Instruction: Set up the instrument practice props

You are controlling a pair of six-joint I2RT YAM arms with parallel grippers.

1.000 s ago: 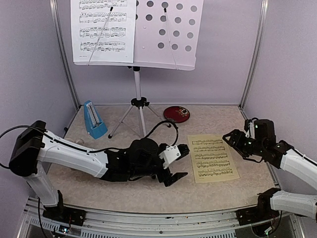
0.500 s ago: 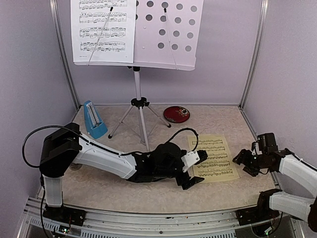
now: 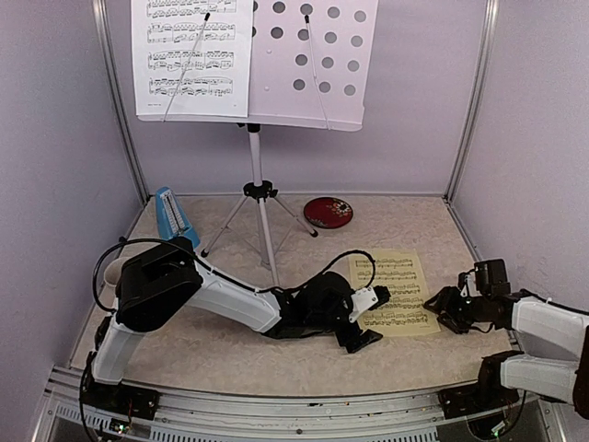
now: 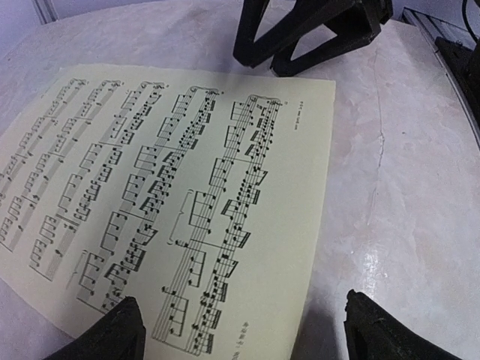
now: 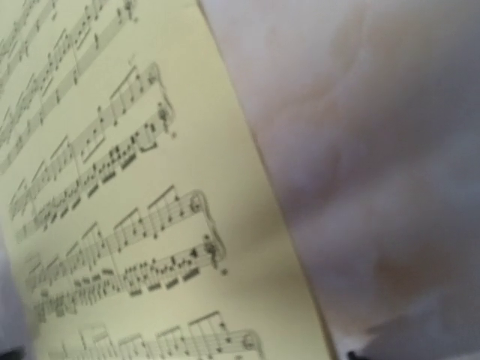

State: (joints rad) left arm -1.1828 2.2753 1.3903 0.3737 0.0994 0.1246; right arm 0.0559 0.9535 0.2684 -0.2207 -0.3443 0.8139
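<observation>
The white perforated music stand [image 3: 308, 64] on its silver tripod [image 3: 259, 198] stands at the back, with the white music sheet [image 3: 191, 57] on its left half. The blue metronome [image 3: 175, 219] is left of the tripod. The yellow music sheet [image 3: 396, 290] [image 4: 172, 187] [image 5: 135, 187] lies flat on the table. My left gripper [image 3: 370, 319] [image 4: 247, 339] is open and low at the sheet's left edge, one fingertip over the paper and one over the table. My right gripper [image 3: 448, 308] [image 4: 300, 37] is open, its fingers down at the sheet's right edge.
A red round plate [image 3: 329, 212] lies behind the yellow sheet, right of the tripod legs. The left arm [image 3: 230, 304] stretches low across the table's front. Side walls and metal posts [image 3: 465, 138] close the space in.
The left arm has reached right until its gripper meets the yellow sheet. The right gripper has dropped to the sheet's right edge, and its jaws have narrowed.
</observation>
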